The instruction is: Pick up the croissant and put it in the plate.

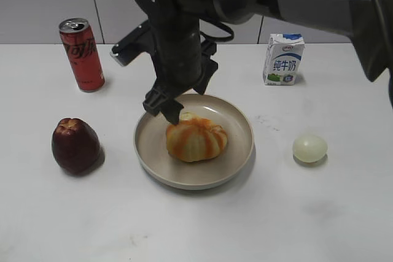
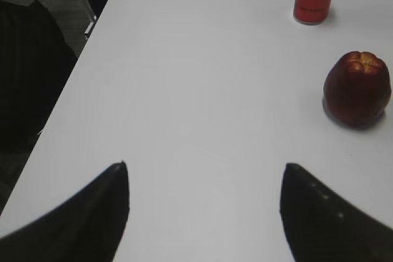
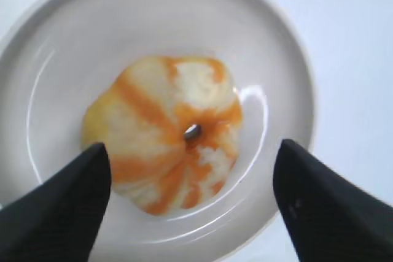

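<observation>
The croissant, round with orange and pale-yellow stripes, lies inside the beige plate at the table's middle. In the right wrist view the croissant sits in the plate with its dimple up. My right gripper hangs just above the plate's far left rim, open and empty, its fingers spread less wide than the croissant and apart from it. My left gripper is open and empty over bare table; it is out of the exterior view.
A dark red apple-like fruit stands left of the plate and shows in the left wrist view. A red can stands at back left, a milk carton at back right, a pale egg right of the plate.
</observation>
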### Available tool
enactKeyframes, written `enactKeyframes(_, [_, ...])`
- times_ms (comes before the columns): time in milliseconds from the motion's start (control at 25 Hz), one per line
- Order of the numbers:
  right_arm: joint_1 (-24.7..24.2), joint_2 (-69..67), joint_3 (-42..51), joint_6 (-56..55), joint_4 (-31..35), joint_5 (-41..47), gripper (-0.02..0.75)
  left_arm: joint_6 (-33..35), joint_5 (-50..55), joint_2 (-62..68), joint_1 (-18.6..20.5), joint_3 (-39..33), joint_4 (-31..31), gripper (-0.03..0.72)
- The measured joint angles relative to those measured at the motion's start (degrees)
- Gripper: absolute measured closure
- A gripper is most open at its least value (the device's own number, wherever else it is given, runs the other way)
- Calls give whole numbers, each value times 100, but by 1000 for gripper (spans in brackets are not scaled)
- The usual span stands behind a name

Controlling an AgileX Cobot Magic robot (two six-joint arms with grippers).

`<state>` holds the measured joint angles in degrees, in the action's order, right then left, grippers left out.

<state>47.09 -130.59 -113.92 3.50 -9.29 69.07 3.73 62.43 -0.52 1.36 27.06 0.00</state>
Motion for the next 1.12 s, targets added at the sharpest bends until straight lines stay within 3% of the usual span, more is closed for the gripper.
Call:
enactKeyframes(200, [-407,75,-415,0,-33,6,120,0,0,0,0,0,0,104])
enactKeyframes(520, [-1943,604,-241,-107,29,16,145,0,0,0,0,0,0,104])
enactKeyframes(880, [-3843,1790,1070,-114,772,16,146,0,0,0,0,0,0,104])
enactKeyframes(1120, [-4192,2957,2354,-120,929,16,146,0,0,0,0,0,0,104])
